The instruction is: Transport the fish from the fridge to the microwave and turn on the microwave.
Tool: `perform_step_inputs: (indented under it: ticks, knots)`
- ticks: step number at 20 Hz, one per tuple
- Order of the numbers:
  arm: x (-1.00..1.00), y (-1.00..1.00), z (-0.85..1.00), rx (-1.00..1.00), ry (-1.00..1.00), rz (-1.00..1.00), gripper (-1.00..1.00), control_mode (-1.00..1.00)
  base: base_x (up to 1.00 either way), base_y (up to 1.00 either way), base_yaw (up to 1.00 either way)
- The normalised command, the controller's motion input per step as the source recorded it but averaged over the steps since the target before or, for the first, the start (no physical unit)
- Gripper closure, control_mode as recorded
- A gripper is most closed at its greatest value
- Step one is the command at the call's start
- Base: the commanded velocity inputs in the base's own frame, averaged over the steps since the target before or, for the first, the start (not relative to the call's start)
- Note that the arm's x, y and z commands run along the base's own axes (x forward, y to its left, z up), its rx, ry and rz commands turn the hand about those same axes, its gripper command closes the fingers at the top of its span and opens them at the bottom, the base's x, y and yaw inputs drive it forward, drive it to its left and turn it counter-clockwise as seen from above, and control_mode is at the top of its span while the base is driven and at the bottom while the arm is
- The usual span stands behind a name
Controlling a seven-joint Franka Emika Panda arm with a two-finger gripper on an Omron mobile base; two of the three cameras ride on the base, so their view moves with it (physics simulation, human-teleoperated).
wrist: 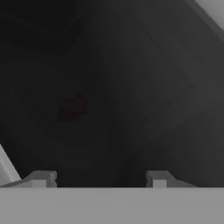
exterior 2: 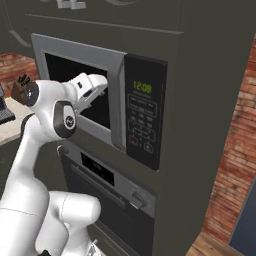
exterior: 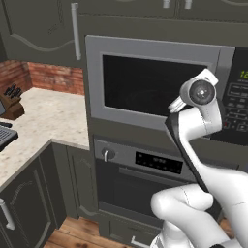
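The microwave [exterior: 155, 85] is built into the dark cabinet wall, and its grey-framed door with the dark window [exterior 2: 75, 80] looks shut or nearly so. Its black button panel [exterior 2: 145, 117] shows green digits. My gripper [exterior 2: 100, 86] is right up against the door window near its right side. In the hand view the gripper [wrist: 100, 181] is open, its fingertips [wrist: 41, 179] wide apart with nothing between them. A dim red smudge [wrist: 72, 107] behind the dark glass looks like the fish. The fridge is out of view.
A knobbed oven [exterior: 140, 164] sits directly under the microwave. To the left runs a speckled counter [exterior: 43, 121] with a knife block [exterior: 10, 101]. Dark cabinets [exterior: 43, 29] are above, and a brick wall [exterior 2: 235, 165] is to the right.
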Motion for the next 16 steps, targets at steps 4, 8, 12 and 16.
perform_step_inputs:
  ticks: [4, 8, 12, 16]
  knots:
    - [0.1, 0.18, 0.01, -0.02, 0.0, 0.0, -1.0, -1.0, 0.0, 0.0, 0.0]
    - [-0.07, 0.32, 0.34, -0.01, 0.0, 0.0, -1.0, -1.0, 0.0, 0.0, 0.0]
    - [-0.27, 0.37, 0.45, -0.02, 0.01, 0.0, -1.0, -1.0, 0.0, 0.0, 0.0]
    - [-0.81, 0.05, 0.1, -0.01, 0.01, 0.0, -1.0, -1.0, 0.0, 0.0, 0.0]
